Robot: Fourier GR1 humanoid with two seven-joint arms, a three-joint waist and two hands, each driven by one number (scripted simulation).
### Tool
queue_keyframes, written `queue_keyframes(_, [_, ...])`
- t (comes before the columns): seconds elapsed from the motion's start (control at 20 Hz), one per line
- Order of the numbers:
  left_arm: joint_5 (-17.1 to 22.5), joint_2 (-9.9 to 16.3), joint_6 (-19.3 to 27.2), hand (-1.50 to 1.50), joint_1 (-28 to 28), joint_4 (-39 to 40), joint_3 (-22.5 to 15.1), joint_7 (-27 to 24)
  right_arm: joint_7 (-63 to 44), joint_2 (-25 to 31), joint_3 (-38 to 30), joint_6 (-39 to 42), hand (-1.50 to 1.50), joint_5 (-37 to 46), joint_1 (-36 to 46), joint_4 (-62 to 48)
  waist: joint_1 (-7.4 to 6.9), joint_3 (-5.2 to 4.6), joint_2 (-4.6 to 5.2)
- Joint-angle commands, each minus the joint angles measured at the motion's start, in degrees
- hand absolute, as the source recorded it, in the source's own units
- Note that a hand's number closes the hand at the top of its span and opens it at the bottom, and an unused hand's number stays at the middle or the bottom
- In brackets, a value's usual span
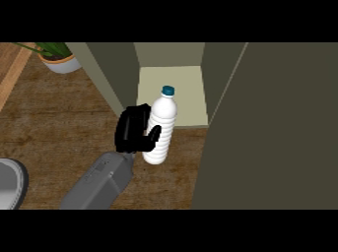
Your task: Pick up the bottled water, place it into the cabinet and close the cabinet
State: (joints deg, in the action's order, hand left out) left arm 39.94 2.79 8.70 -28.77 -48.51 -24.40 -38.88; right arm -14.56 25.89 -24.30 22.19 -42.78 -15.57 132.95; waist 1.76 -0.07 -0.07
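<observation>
Left robot hand (133, 130) apparently curled round the bottled water (161, 127), mid-frame; it risked clipping the cabinet (173, 91) wall.

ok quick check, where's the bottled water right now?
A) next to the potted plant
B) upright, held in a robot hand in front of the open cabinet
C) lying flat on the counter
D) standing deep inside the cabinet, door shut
B: the bottled water stands upright with the robot hand curled round it, just in front of the open cabinet.
</observation>
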Motion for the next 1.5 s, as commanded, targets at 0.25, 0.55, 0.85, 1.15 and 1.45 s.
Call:
queue_keyframes(0.25, [-2.35, 6.02, -5.03, -1.50, 12.45, -15.79, -4.43, 3.98, -5.60, -2.03, -0.14, -2.83, 1.50, -3.93, -5.34, 14.74, -1.44, 0.04, -0.59])
queue_keyframes(0.55, [-2.16, 10.65, -9.05, -1.50, 19.09, -23.51, -6.19, 5.26, -3.57, -2.59, 7.15, -1.92, 1.50, 7.14, -2.57, 15.40, -1.97, -0.02, -0.43])
queue_keyframes(0.85, [-0.36, 19.19, -10.58, -1.50, 29.00, -34.41, -2.97, 4.90, -6.40, -3.13, 15.36, -3.62, 1.50, 4.34, -4.58, 17.90, -2.12, 0.00, -0.60])
queue_keyframes(1.15, [0.59, 26.32, -12.50, -1.50, 35.48, -37.95, 2.14, 2.62, -7.66, -3.28, 25.66, -7.42, 1.50, 7.26, -0.14, 17.84, -2.51, -0.09, -0.57])
queue_keyframes(1.45, [0.29, 34.12, -14.00, -1.50, 39.73, -41.31, 7.41, 1.34, -11.09, -1.36, 34.85, -12.00, 1.50, 9.20, 6.40, 17.15, -2.56, -0.20, -0.90])
